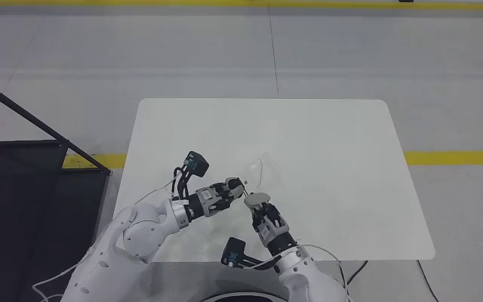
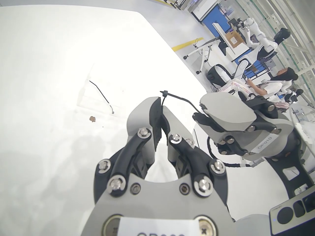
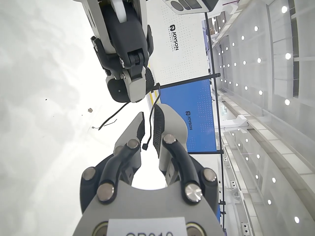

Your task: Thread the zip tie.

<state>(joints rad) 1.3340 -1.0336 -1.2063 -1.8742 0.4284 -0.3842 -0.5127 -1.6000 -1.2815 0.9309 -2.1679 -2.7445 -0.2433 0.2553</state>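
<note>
A thin black zip tie (image 2: 179,97) hangs in the air between my two grippers above the white table (image 1: 339,151), near its middle. My left gripper (image 2: 161,106) is shut on the strap just below the tie's small square head (image 2: 164,92). From there the strap (image 3: 150,121) of another tie curves across and runs down between the fingers of my right gripper (image 3: 149,116). Those fingers stand a little apart, with a gap on each side of the strap. In the top view, the left gripper (image 1: 234,186) and the right gripper (image 1: 254,200) nearly meet tip to tip.
A third black zip tie (image 2: 101,94) lies flat on a clear plastic sheet (image 2: 86,92) just beyond the grippers. A small brown speck (image 2: 92,118) sits next to it. The table's far and right parts are bare white surface.
</note>
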